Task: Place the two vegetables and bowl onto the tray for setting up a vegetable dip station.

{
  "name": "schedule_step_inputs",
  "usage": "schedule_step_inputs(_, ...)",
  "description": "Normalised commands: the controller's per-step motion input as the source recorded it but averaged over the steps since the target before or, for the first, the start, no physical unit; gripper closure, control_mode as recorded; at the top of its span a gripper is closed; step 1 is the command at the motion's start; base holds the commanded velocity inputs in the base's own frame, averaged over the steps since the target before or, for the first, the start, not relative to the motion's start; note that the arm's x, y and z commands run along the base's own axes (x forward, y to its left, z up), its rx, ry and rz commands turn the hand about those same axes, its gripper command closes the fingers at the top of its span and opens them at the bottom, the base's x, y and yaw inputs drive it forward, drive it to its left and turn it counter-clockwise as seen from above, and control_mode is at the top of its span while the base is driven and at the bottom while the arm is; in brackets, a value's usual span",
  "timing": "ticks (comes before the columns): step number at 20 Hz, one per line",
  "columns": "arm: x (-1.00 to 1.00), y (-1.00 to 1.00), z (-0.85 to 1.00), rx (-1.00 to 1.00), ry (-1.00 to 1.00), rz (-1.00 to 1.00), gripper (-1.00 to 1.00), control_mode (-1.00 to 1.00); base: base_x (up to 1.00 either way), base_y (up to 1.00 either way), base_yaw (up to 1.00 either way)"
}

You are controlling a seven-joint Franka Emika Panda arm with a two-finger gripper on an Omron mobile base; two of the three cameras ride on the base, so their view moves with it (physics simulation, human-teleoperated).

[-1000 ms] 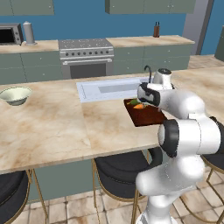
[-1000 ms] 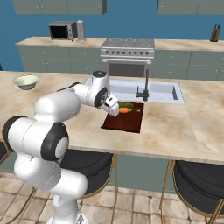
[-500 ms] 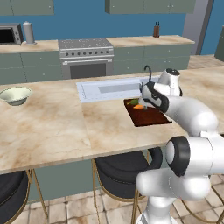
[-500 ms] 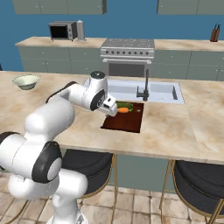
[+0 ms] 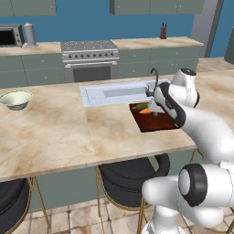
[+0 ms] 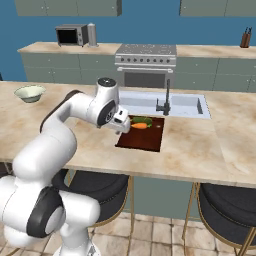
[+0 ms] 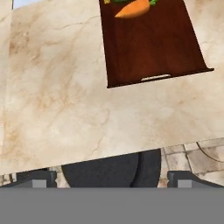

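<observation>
The dark reddish-brown tray [image 5: 157, 122] [image 6: 145, 137] [image 7: 153, 48] lies on the island counter in front of the sink. Both vegetables rest at its far end: an orange carrot [image 5: 145, 111] [image 6: 140, 126] [image 7: 133, 9] and, just behind it, a green cucumber piece [image 5: 141, 106] [image 6: 141, 120]. My gripper [image 5: 153, 109] [image 6: 121, 129] [image 7: 111, 178] hovers low over the tray's left side, open, with nothing between its fingers. The pale bowl [image 5: 16, 99] [image 6: 30, 93] stands far to the left on the counter, well away from tray and hand.
Behind the tray lie the sink basin [image 5: 114, 93] [image 6: 172, 103] and its dark faucet [image 5: 154, 75] [image 6: 166, 97]. Black stools [image 5: 130, 172] [image 7: 109, 168] stand below the counter's front edge. A stove [image 6: 145, 60] and a microwave [image 6: 70, 35] line the back wall.
The arm's elbow has swung out to the right in the left base view, and the hand has shifted slightly toward the arm's base. The jaws stay open; vegetables and bowl are unmoved.
</observation>
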Motion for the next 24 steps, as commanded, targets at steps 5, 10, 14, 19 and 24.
schedule_step_inputs(5, -0.19, 0.06, 0.29, 0.00, 0.14, 0.04, -1.00, -1.00, 0.00, 0.00, 0.00)
schedule_step_inputs(10, -0.33, 0.13, 0.17, -0.01, 0.09, 0.07, -1.00, -1.00, 0.00, 0.00, 0.00)
schedule_step_inputs(14, -0.34, 0.17, 0.12, -0.04, 0.01, 0.08, -1.00, -1.00, 0.00, 0.00, 0.00)
schedule_step_inputs(19, -0.33, 0.18, 0.00, -0.05, 0.00, 0.09, -1.00, -1.00, 0.00, 0.00, 0.00)
schedule_step_inputs(24, -0.25, 0.16, 0.00, -0.02, 0.00, 0.08, -1.00, -1.00, 0.00, 0.00, 0.00)
